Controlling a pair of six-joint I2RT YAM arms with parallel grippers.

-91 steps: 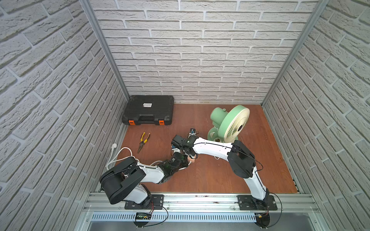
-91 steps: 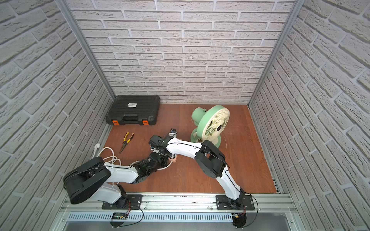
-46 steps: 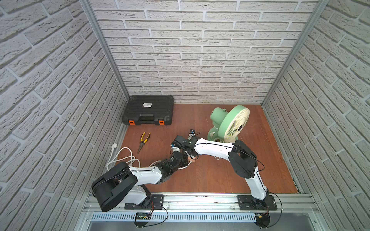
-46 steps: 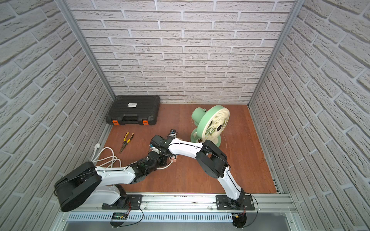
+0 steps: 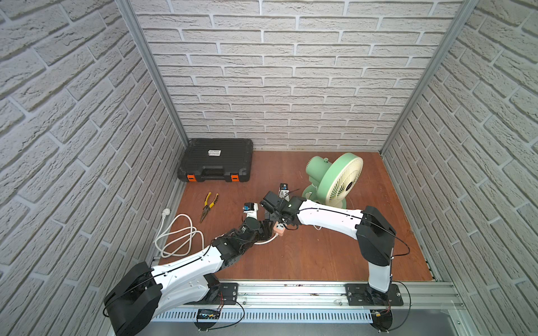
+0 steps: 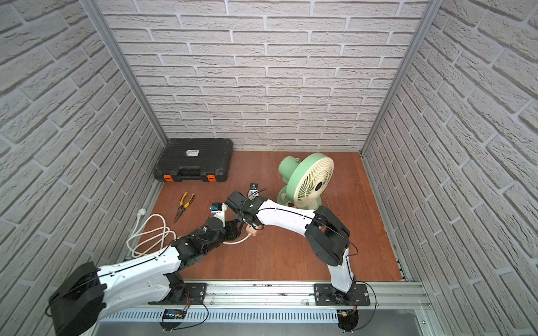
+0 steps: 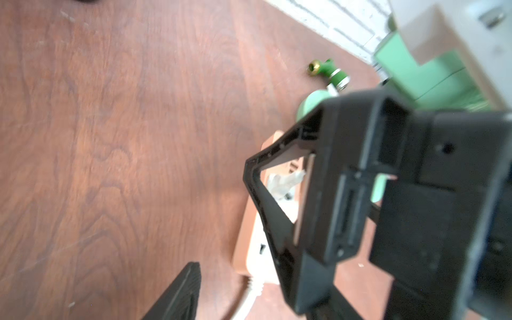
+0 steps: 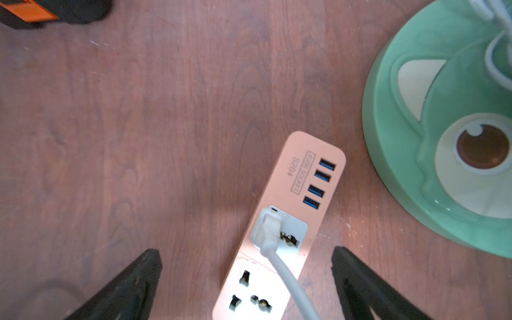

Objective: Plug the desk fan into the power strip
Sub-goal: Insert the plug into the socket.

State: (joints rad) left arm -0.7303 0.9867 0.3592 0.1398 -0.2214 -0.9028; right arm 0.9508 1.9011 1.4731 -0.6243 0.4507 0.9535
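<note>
The left arm (image 5: 186,264) is stretching flatter than a second ago. The right gripper (image 8: 246,250) is hanging wide open above the power strip (image 8: 302,177), where the plug (image 8: 267,230) is sitting socketed, just beside the desk fan (image 8: 443,138). The spread of the left gripper (image 5: 266,229) cannot be told. Advisable: retreating straight upward, sparing the cord (image 8: 288,279).

Reddish-brown wood-grain surface (image 5: 305,259); on it a black ribbed plastic toolcase (image 5: 217,164), yellow-handled pliers (image 5: 208,204), coiled white cable (image 5: 177,236), peach-orange rectangular power strip (image 8: 293,191), mint-green round desk fan (image 5: 334,181)
</note>
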